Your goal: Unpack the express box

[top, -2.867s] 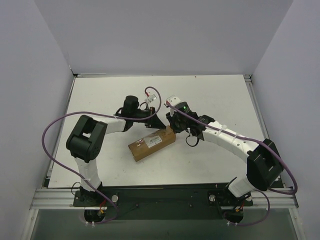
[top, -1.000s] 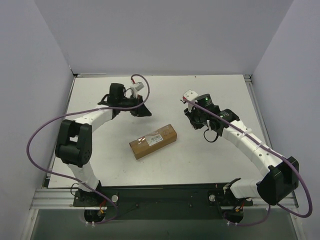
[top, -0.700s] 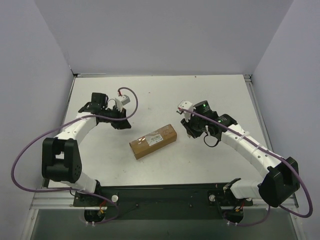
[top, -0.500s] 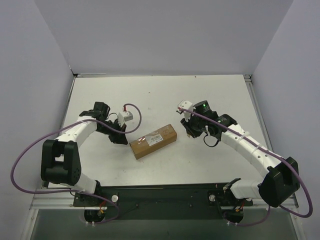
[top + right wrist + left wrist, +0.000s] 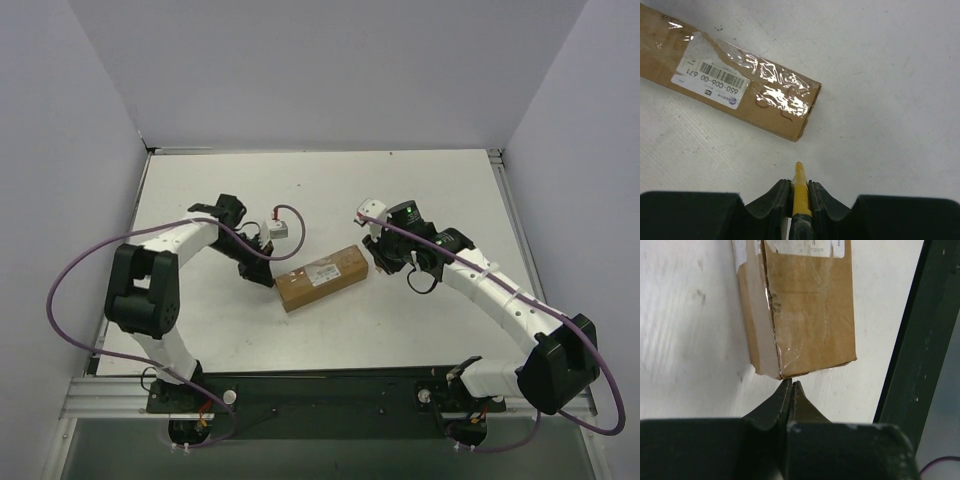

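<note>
box: express box [image 5: 322,277], brown oblong carton, lying flat on the white table [image 5: 450,195], flaps shut
box position: middle of the table, between the two grippers, long axis set at a slant, right end farther from the bases than the left end
box top: white printed label [image 5: 710,77] with a barcode is seen on the top face; clear glossy tape [image 5: 782,92], wrinkled, is stuck over the label and runs to the right end
box left end: in the left wrist view a taped seam is seen along the long edge, and the corner is slightly crushed
left gripper: left gripper [image 5: 791,385], fingers pressed together, nothing held between them
left gripper position: tips are placed at the far corner of the box's left end; touching or just beside cannot be told
right gripper: right gripper [image 5: 799,186], fingers clamped on a slim yellow knife [image 5: 800,182]
knife: yellow tip sticks out past the fingertips and is pointed at the box's right end; a small gap of bare table is seen between tip and carton
right gripper position: just beside the box's right end, no contact with it
arms: both are bent inward toward the box, with purple cables [image 5: 70,300] looped alongside
surroundings: dark rail [image 5: 920,340] is seen along the table edge in the left wrist view
</note>
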Action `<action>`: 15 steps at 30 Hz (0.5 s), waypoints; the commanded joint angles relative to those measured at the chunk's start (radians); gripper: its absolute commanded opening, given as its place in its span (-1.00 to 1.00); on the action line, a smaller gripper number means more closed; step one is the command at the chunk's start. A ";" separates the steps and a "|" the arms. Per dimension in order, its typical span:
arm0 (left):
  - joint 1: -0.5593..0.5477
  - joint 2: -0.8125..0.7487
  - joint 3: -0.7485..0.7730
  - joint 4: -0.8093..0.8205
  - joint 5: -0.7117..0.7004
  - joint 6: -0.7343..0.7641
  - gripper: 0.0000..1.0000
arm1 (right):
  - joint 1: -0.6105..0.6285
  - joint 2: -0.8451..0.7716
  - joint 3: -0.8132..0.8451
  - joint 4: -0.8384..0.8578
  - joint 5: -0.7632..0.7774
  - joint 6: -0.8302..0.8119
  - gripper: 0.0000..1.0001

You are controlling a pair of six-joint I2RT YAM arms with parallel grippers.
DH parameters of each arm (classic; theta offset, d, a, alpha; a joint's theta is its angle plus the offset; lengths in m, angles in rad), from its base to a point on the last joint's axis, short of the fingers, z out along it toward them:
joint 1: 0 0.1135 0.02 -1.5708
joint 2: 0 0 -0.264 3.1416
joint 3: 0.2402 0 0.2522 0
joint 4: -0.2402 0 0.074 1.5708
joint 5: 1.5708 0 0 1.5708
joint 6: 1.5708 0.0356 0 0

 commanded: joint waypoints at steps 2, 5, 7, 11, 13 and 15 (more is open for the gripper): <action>-0.148 0.119 0.180 0.027 0.106 -0.041 -1.00 | -0.035 -0.035 0.008 0.020 0.046 -0.001 -1.00; -0.216 0.176 0.229 0.146 0.079 -0.178 -1.00 | -0.061 -0.054 -0.012 0.032 0.051 0.009 -1.00; -0.228 0.213 0.248 0.223 0.049 -0.266 -1.00 | -0.072 -0.069 -0.020 0.034 0.051 0.013 -1.00; -0.218 0.245 0.280 0.296 0.026 -0.389 -1.00 | -0.101 -0.095 -0.025 0.028 0.056 0.019 -1.00; -0.210 0.221 0.256 0.291 0.032 -0.389 -0.99 | -0.120 -0.103 -0.023 0.014 0.053 0.028 -1.00; -0.187 0.187 0.223 0.259 0.048 -0.377 -0.98 | -0.135 -0.112 -0.020 0.008 0.053 0.036 -1.00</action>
